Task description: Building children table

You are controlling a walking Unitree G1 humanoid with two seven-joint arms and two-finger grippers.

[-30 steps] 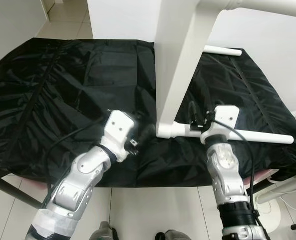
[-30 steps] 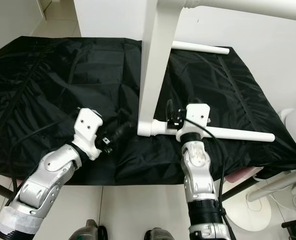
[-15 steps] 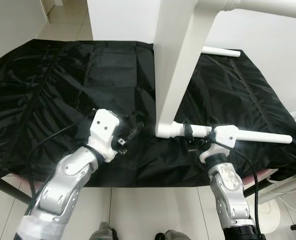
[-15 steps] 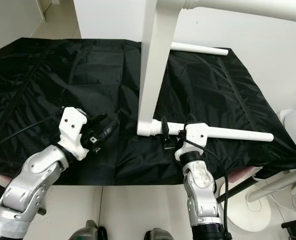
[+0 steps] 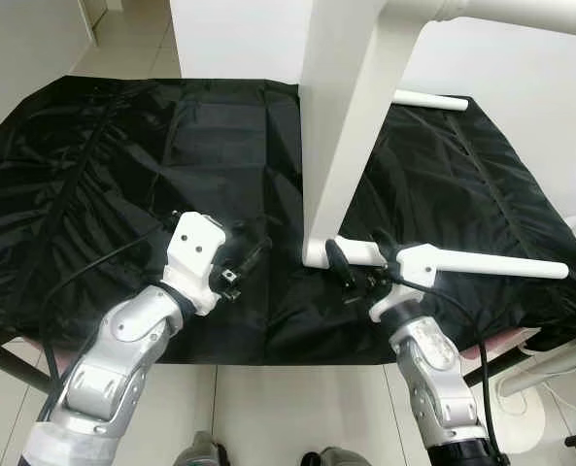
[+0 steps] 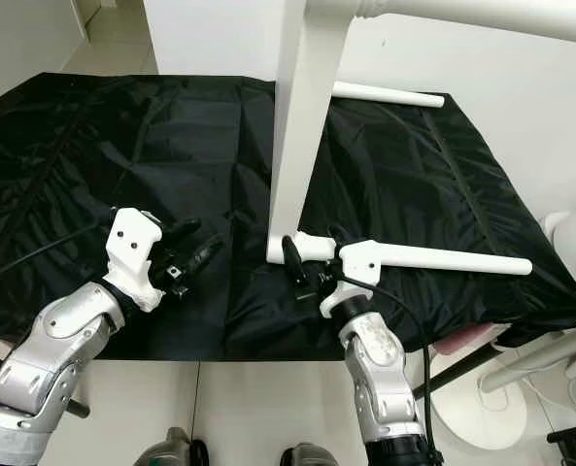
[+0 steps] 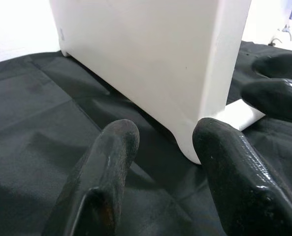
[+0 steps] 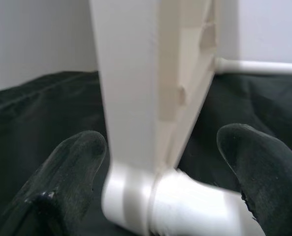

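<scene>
Black crinkled cloth (image 5: 122, 165) over a low bench, white wall behind: on it a white tabletop panel (image 5: 351, 116) stands on edge, 1 round leg (image 5: 491, 262) jutting from its lower corner toward 3 o'clock. Right gripper (image 5: 351, 267), fingers spread, straddles that joint; left gripper (image 5: 241, 254), also spread and empty, waits at 9 o'clock. Likely rigid, smooth, top-heavy; best gripped at the leg near the joint.

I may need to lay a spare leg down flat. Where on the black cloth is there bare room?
The black cloth is bare on the robot's left, from the upright white panel out to its far left edge. Crowded: the near corner of the panel, where the left gripper, right gripper and white leg meet.
</scene>
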